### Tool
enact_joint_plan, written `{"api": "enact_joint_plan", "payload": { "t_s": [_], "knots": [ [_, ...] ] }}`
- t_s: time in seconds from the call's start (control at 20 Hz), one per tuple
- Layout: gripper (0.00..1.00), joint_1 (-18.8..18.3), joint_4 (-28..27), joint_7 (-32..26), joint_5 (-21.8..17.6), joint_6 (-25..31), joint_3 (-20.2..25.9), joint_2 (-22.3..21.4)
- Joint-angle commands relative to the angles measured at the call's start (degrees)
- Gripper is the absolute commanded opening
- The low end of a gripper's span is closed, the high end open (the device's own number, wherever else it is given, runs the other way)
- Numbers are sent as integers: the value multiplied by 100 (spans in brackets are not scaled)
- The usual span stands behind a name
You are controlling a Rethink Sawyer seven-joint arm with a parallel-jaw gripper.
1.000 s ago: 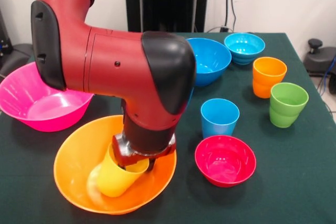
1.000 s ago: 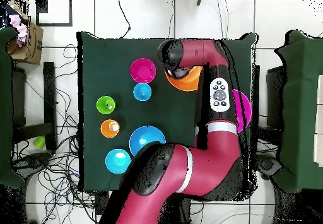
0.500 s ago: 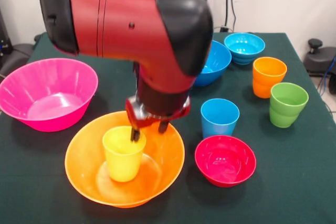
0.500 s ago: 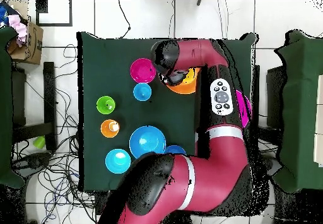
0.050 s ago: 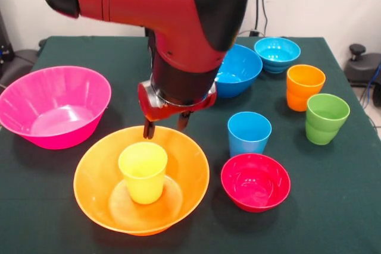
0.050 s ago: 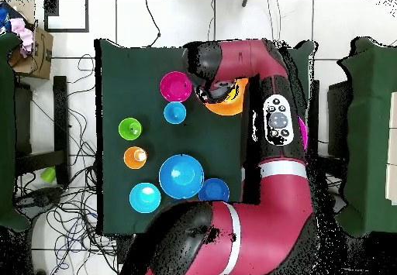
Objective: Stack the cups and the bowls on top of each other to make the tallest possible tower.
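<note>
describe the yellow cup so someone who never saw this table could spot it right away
Find the large orange bowl at the front of the green table, beside the large pink bowl. The yellow cup stands upright in its middle, below the open gripper. It is the only yellow item, and the only cup inside a bowl.

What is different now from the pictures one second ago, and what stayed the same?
The pincer let go of the yellow cup and rose; it now hangs open just above and behind the cup. The cup, tilted before, stands upright in the large orange bowl. The bowl shifted a little toward the red bowl. The pink bowl, the light-blue cup and the other dishes did not move.
</note>
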Motion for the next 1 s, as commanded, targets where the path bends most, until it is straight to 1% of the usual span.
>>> {"api": "enact_joint_plan", "payload": {
  "t_s": [0.05, 0.1, 0.2, 0.25, 0.4, 0.55, 0.65, 0.85, 0.9, 1.0],
  "knots": [
    [100, 25, 868, -969, 135, 175, 308, -309],
    [100, 139, 1027, -654, 154, -29, 264, -463],
    [100, 264, 1216, -247, 300, -126, 272, -599],
    [100, 318, 1255, -111, 341, -143, 267, -647],
    [100, 526, 1427, 507, 675, -100, 279, -794],
    [100, 676, 1480, 849, 884, -137, 233, -806],
    [100, 765, 1372, 927, 924, -182, 172, -734],
    [100, 861, 1028, 867, 805, -610, 69, -341],
    [100, 907, 1066, 951, 815, -746, 39, -303],
    [100, 979, 1042, 1022, 830, -778, -30, -286]
  ]
}}
